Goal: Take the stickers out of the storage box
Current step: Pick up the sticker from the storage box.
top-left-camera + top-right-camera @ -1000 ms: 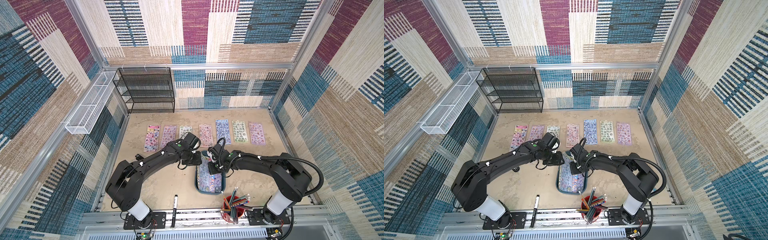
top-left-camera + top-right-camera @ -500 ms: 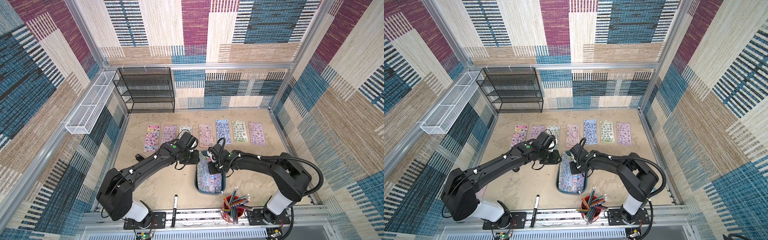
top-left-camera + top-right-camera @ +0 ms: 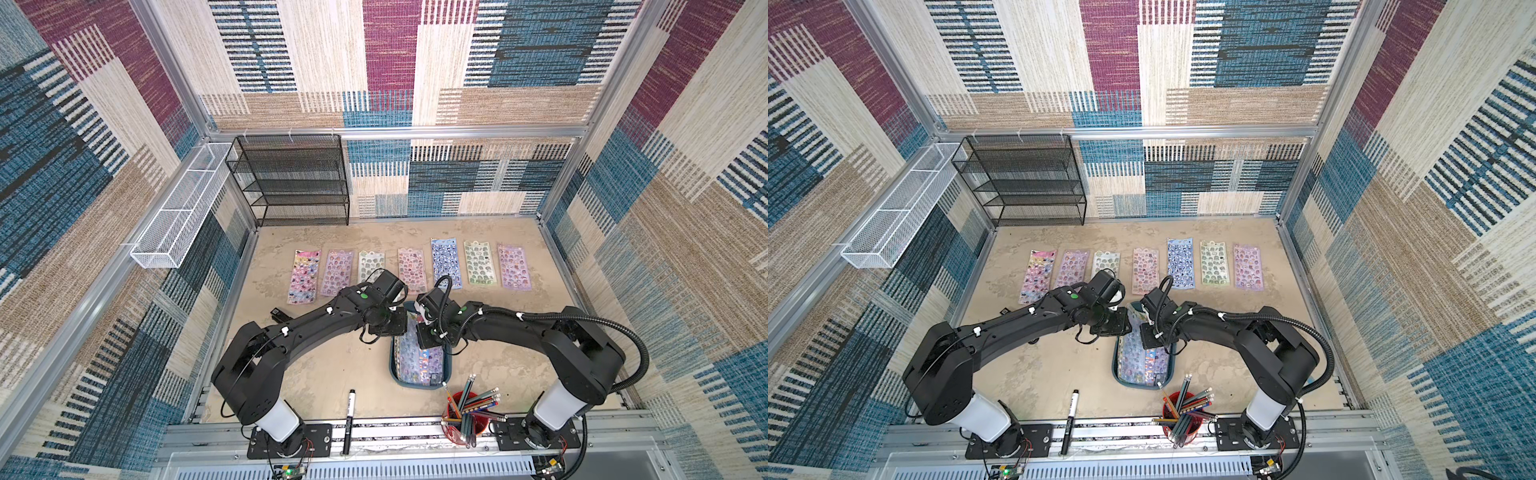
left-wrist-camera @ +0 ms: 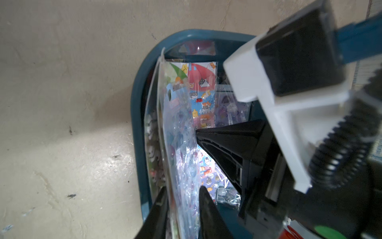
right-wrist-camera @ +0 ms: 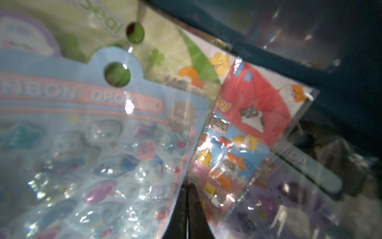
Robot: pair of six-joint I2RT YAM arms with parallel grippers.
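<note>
Status: the storage box (image 3: 419,384) sits slightly toward 6 o'clock from the middle of the surface (image 3: 324,365), its long axis running 12 to 6. Both my arms meet over its 12 o'clock end, the left coming in from 9 and the right from 3.

My right pincer (image 5: 187,185) is closed tight with no gap. Its tips are on the long edge of the pale blue sticker sheet (image 5: 99,149), holding it tipped up on edge inside the box.

My left pincer (image 4: 183,189) is partly open, one finger on each side of that same sheet. The fingers are clearly apart, not clamped yet.

More stickers are in the box behind it: a pale green sheet (image 5: 165,47), a red cat sheet (image 5: 256,111) and a lilac sheet (image 5: 279,198). I can't count what's underneath.

Seven sticker sheets (image 3: 411,270) lie flat in a row along the 12 o'clock side of the surface, none touching.

Also in view:
- red pencil cup (image 3: 467,419), just beside the box's 5 o'clock corner
- black marker (image 3: 349,419) at 7
- black mesh rack (image 3: 299,187) at 11
- white wire basket (image 3: 178,220) on the wall at 10
</note>
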